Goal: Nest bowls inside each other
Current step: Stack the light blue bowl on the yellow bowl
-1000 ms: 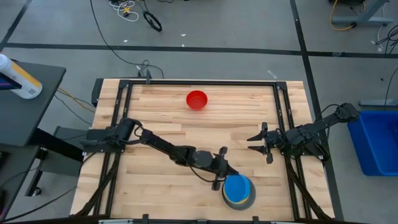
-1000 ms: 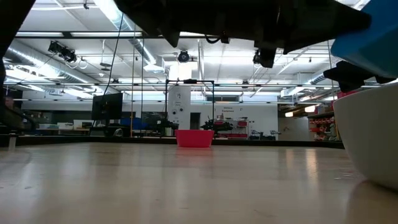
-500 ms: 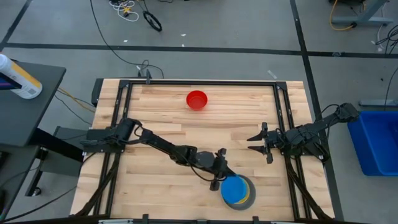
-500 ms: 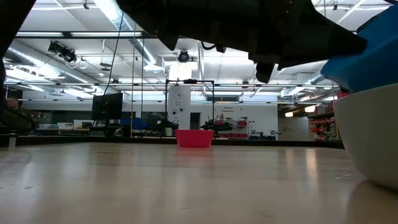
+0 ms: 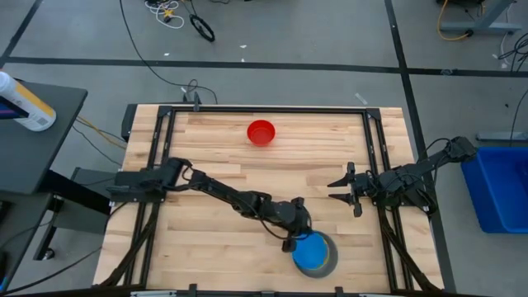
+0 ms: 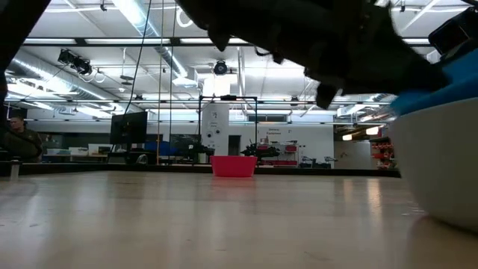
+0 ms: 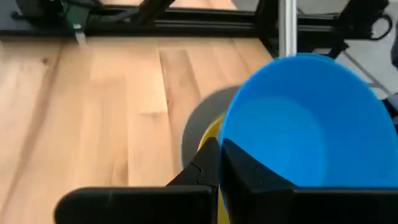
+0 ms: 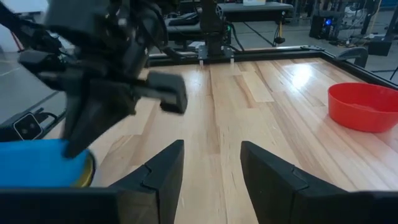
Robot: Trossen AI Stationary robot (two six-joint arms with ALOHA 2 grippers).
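Observation:
A light blue bowl (image 5: 312, 252) hangs over a pale grey bowl (image 5: 330, 262) near the table's front edge, right of centre. Under it a yellow bowl (image 7: 210, 134) shows inside the grey one (image 7: 202, 115). My left gripper (image 5: 290, 241) is shut on the blue bowl's left rim. In the low view the blue bowl (image 6: 437, 93) shows just above the grey bowl's rim (image 6: 441, 149). A red bowl (image 5: 261, 132) stands on its base at the far middle of the table. My right gripper (image 5: 337, 186) waits open at the right edge, holding nothing. My left gripper pinches the light blue bowl's wall at the rim (image 7: 222, 138) on the side facing the table's left, one finger (image 7: 255, 177) inside the bowl and one (image 7: 202, 165) outside. The fingers come slanting down from the left. The bowl sits mouth up in the grey bowl's mouth.
Black rails (image 5: 162, 148) run along the table's left and right sides. Bare wood lies between the red bowl (image 8: 364, 106) and the stack. A blue bin (image 5: 499, 186) stands on the floor beyond the right edge.
My left gripper has tipped and sunk a little toward the near edge, staying shut. The light blue bowl, held high and tilted over the grey bowl a second ago, has come down into its mouth and sits closer to level.

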